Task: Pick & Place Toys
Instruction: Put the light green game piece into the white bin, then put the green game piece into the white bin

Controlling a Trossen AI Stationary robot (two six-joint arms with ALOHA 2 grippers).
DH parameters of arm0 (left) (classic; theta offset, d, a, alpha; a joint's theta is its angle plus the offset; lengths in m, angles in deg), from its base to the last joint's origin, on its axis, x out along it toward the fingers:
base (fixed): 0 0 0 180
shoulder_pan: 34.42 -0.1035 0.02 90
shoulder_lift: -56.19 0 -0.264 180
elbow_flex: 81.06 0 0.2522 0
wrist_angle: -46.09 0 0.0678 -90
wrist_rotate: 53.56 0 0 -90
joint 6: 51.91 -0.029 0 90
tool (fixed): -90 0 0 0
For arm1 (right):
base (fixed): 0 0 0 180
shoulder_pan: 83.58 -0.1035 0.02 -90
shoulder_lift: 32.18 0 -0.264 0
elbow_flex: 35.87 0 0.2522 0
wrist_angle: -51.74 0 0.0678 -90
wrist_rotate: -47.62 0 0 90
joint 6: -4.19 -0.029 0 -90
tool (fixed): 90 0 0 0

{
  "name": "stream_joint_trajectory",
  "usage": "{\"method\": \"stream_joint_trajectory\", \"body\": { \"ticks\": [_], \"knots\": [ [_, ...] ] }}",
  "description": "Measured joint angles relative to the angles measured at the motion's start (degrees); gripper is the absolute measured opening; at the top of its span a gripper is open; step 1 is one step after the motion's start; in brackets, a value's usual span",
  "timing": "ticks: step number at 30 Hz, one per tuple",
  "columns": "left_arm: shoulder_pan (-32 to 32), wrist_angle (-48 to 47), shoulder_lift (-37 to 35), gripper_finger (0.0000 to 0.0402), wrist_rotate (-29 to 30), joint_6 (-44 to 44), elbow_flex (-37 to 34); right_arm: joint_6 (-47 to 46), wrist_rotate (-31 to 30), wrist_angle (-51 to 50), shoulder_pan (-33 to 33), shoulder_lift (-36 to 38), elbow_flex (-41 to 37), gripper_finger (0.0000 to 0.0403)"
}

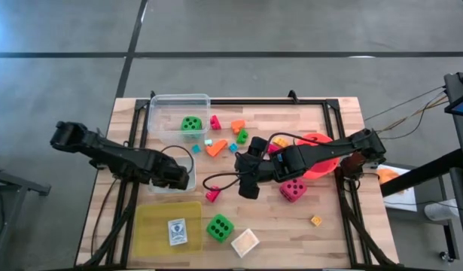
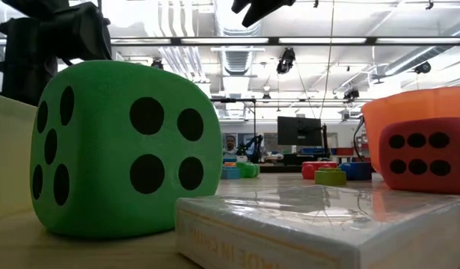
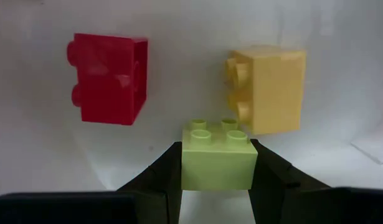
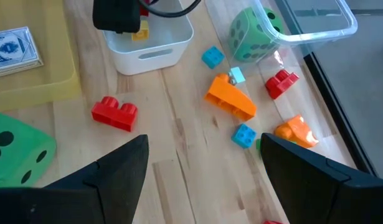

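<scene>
My left gripper is closed on the pale green block by its flat sides over the white tub near the table's left edge; it looks light, rigid and slick, while my right gripper hangs wide and empty mid-table.

Bright even overhead light, ceiling strip lights glaring, glossy box nearest the low camera blurred, soft shadows.
</scene>
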Motion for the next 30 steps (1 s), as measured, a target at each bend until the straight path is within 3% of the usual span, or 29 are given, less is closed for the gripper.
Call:
{"method": "stream_joint_trajectory", "body": {
  "ticks": [13,18,21,30],
  "knots": [
    [0.0,0.3,0.3,0.0126,-0.2,0.3,0.1,-0.1,0.1,-0.1,0.0,0.0,0.0,0.0304],
    [0.0,0.3,0.3,0.023,-0.9,0.4,0.1,-0.1,0.1,-0.1,0.0,0.0,0.0,0.0304],
    [0.0,0.3,0.3,0.0264,-1.4,-0.1,0.4,-0.1,0.1,-0.1,0.0,0.0,0.0,0.0304],
    [0.0,-0.5,0.2,0.0241,-1.9,-0.6,2.2,-3.8,0.1,-1.8,0.2,0.0,0.0,0.0304]
  ]
}}
